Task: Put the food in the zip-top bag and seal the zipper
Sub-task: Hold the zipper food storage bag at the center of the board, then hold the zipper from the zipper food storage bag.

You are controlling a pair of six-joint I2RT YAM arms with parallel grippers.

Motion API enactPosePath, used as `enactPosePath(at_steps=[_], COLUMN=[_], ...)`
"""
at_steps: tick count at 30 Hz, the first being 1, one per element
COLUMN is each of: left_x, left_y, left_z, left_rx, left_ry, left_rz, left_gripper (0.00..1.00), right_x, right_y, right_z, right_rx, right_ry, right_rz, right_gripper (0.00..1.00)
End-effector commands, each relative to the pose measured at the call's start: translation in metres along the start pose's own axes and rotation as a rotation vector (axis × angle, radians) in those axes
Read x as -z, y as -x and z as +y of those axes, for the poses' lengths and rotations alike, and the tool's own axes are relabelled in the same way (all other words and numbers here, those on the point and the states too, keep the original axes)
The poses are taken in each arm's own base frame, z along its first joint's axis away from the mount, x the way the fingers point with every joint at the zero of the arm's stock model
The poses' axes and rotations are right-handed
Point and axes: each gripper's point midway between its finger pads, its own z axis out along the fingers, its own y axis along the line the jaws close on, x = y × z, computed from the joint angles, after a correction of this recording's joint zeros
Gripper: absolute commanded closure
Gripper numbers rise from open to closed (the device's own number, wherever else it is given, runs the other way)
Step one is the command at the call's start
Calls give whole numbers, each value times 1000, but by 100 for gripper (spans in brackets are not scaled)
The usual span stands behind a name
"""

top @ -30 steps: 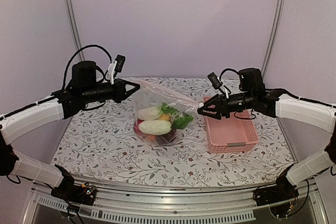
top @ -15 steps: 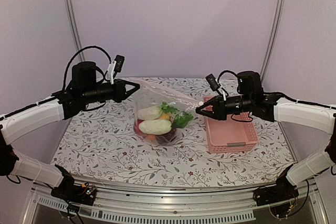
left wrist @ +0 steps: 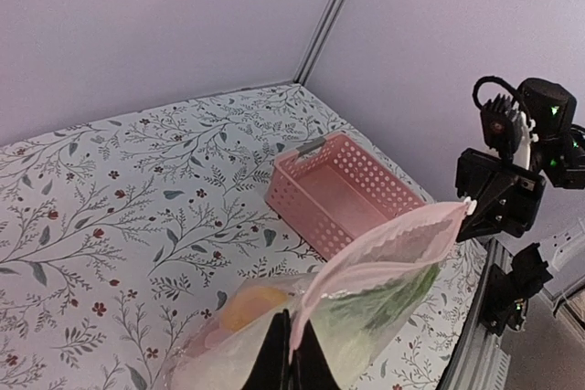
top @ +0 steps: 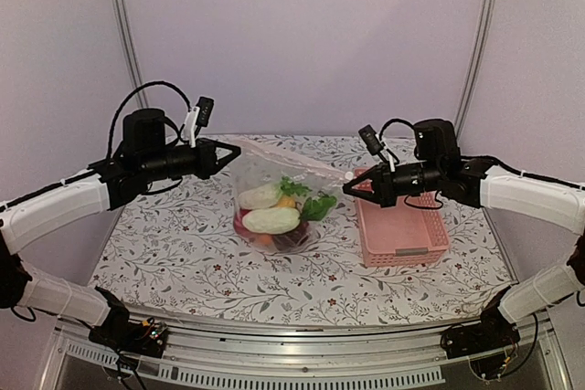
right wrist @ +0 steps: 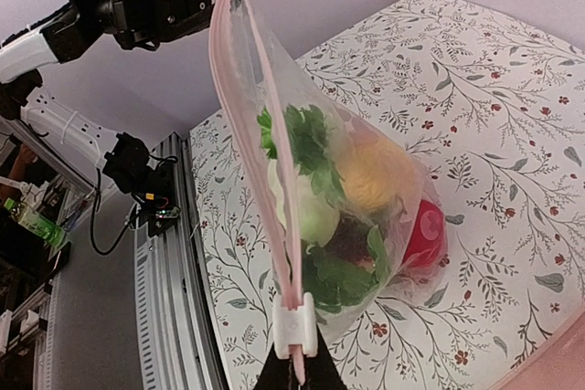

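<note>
The zip-top bag point(top: 274, 198) is sitting near the middle of the floral table point(top: 183, 253), its belly resting on the cloth and its mouth being held up and stretched between both arms. The food is lying inside it: white oblong pieces point(top: 271, 220) in front, green leafy pieces point(top: 317, 208) toward 3 o'clock, with orange and red rounds behind. The left gripper point(top: 228, 154), at 10 o'clock from the bag, is pressing its fingers together on that end of the zipper point(top: 292, 164). The right gripper point(top: 349, 188), at 2 o'clock from the bag, is pinching the other end, right beside the white slider point(right wrist: 295, 331). The empty pink basket point(top: 407, 230) is lying at 3 o'clock, apart from the bag. Filling looks finished, so sealing is probably the step in hand; how much of the strip is already closed cannot be told. Doing it well likely means the right pinch acting as a fixed anchor, the strip being kept straight and taut, and any travel running along the strip's own line, without hoisting the loaded bag off the table
</note>
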Motion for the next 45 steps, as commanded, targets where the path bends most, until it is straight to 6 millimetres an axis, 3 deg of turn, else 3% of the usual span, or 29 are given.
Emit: enactPosePath(at_steps=[1, 3, 6, 8, 10, 13, 17, 21, 26, 30, 37, 45], left_x=[15, 21, 34, 51, 71, 78, 36, -1, -36, -49, -56, -62], left_y=[8, 9, 18, 42, 79, 114, 98, 80, 50, 25, -1, -9], left_z=[1, -9, -27, -38, -61, -94, -129, -159, -175, -186, -198, -203], left_rx=[-16, -38, -93, -150, -236, -348, -402, -393, -373, -366, -370, -364], left_ry=[9, -38, -88, -47, -26, -73, -246, -397, -504, -571, -621, -636], left_rz=[-39, -42, -55, -104, -204, -245, -75, -22, 72, 139, 199, 224], left_gripper=[100, 95, 67, 52, 41, 32, 32, 33, 39, 41, 53, 73], right_x=[18, 22, 22, 18, 15, 12, 10, 9, 6, 3, 4, 2], right_y=[35, 47, 65, 72, 77, 82, 80, 70, 55, 43, 38, 37], right_z=[24, 36, 51, 58, 63, 70, 79, 88, 93, 89, 89, 87], right_rx=[87, 138, 216, 254, 296, 340, 365, 367, 349, 337, 330, 332], right_ry=[-22, -16, -11, -14, -20, -12, 8, 45, 64, 55, 51, 51], right_rz=[-24, -17, 6, 39, 75, 115, 161, 200, 241, 279, 287, 289], right_gripper=[100, 100, 100, 100, 100, 100, 100, 100, 100, 100, 100, 100])
